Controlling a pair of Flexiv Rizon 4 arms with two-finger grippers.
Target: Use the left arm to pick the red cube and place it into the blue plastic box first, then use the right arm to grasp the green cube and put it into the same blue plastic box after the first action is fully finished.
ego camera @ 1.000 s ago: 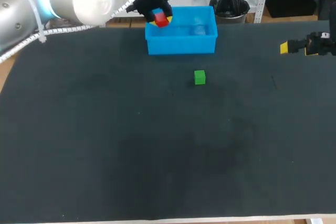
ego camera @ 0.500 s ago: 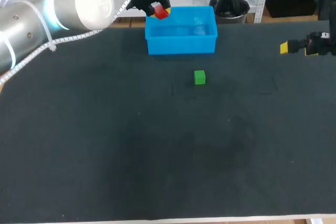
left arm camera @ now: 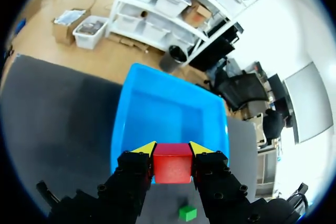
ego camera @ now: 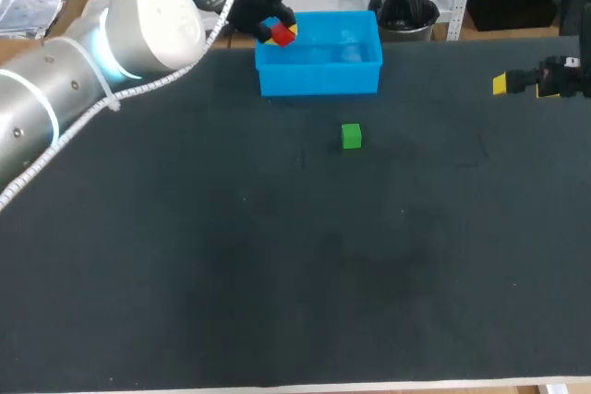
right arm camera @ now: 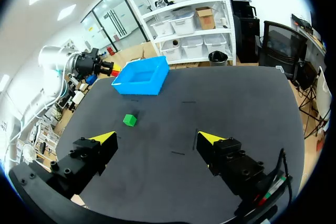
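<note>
Black table [ego camera: 185, 256] carries the blue plastic box [ego camera: 319, 80] [left arm camera: 118, 124] at the middle of its far edge, bare blue floor showing inside. The plain red cube [ego camera: 283, 34] [left arm camera: 171, 162] hangs above the box's left end, pinched between the left gripper's [ego camera: 280, 30] [left arm camera: 171, 149] yellow tips. The green cube [ego camera: 351, 136] [right arm camera: 129, 120] lies near the box's front. The right gripper [ego camera: 503, 85] [right arm camera: 157, 139] hovers at the right edge, fingers spread.

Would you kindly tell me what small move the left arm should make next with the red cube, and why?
Probably the left gripper, shut on the red cube, should ease a little farther over the blue plastic box before opening. In both the head and left wrist views the cube hangs close to the box's rim, so a drop here might catch the wall.
</note>
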